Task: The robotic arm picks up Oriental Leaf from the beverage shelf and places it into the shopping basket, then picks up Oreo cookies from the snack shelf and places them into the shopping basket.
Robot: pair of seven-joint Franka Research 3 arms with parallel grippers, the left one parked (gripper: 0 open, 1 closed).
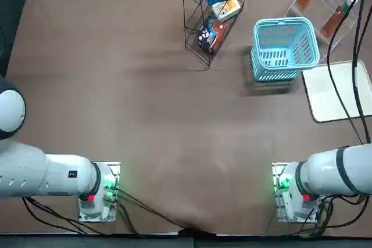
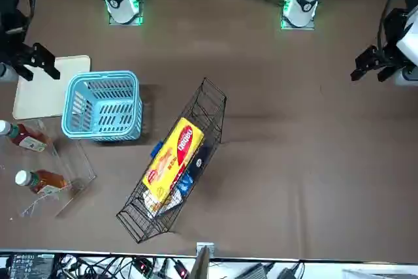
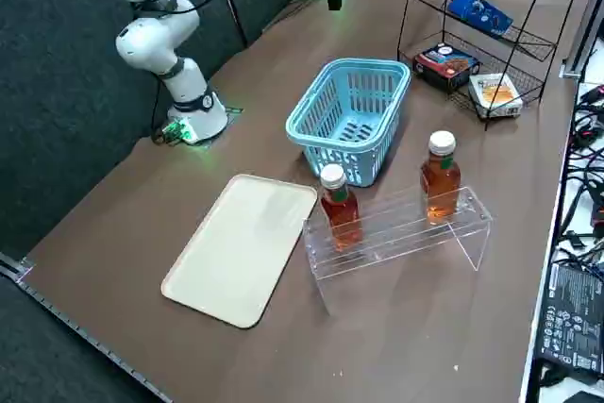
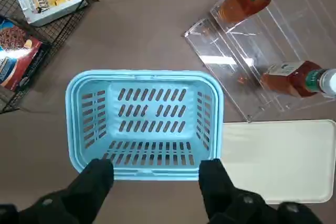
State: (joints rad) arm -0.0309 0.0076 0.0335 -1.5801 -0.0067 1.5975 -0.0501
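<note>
Brown tabletop (image 1: 145,114) | your right pincer (image 4: 156,167) spread, empty, near blue slotted basket (image 4: 144,176) | beside basket, your low approach could clip acrylic stand (image 3: 389,239), toppling tea bottle (image 3: 441,181)

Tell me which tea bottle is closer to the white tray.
The bottle at left in the right side view, beside the tray; the other bottle sits farther along the clear stand. The open right tool hovers near the basket.
</note>
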